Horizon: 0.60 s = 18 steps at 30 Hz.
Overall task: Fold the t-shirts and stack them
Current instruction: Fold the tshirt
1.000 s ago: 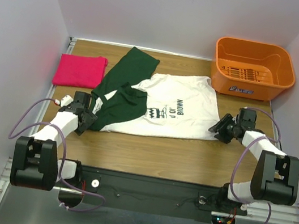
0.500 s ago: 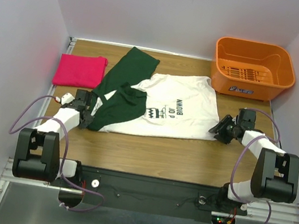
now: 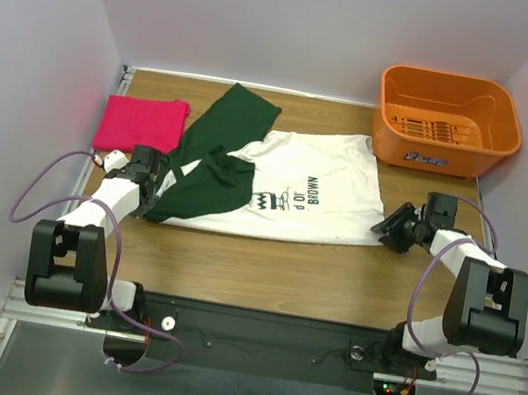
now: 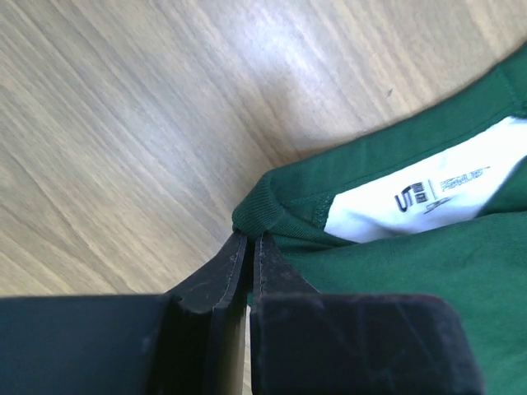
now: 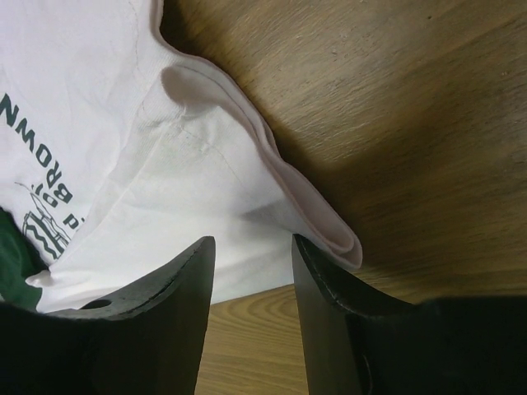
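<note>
Some white tee [image 3: 340, 170] print [image 3: 302, 196] hides under green sleeve [image 3: 207, 186]

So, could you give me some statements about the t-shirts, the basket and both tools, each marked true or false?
1. The pink t-shirt lies folded on the table. True.
2. The left tool pinches the green collar of the white t-shirt. True.
3. The right tool is shut. False: its jaws stand open around the white t-shirt's hem.
4. The white t-shirt lies in the orange basket. False: it lies spread on the table, outside the basket.
</note>
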Each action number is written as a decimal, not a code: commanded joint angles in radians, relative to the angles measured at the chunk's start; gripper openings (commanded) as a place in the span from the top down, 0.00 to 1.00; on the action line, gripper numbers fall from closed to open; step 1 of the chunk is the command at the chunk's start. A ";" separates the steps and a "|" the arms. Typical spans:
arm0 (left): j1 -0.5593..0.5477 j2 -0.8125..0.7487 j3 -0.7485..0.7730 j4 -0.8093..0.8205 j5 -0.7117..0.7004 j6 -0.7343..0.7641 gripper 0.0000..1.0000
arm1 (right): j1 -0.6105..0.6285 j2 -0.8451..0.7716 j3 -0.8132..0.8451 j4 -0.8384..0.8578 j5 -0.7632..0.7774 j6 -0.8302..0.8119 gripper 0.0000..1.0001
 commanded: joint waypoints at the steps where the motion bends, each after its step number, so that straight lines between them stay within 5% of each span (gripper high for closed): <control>1: 0.021 0.032 -0.005 -0.057 -0.085 0.030 0.90 | -0.038 0.028 -0.024 -0.040 0.138 -0.041 0.51; 10: 0.021 0.056 -0.007 -0.085 0.014 0.010 0.80 | -0.038 -0.061 -0.030 -0.071 0.098 -0.049 0.50; 18: 0.021 -0.108 0.019 -0.126 0.033 0.036 0.42 | -0.038 -0.217 0.007 -0.102 0.064 -0.041 0.50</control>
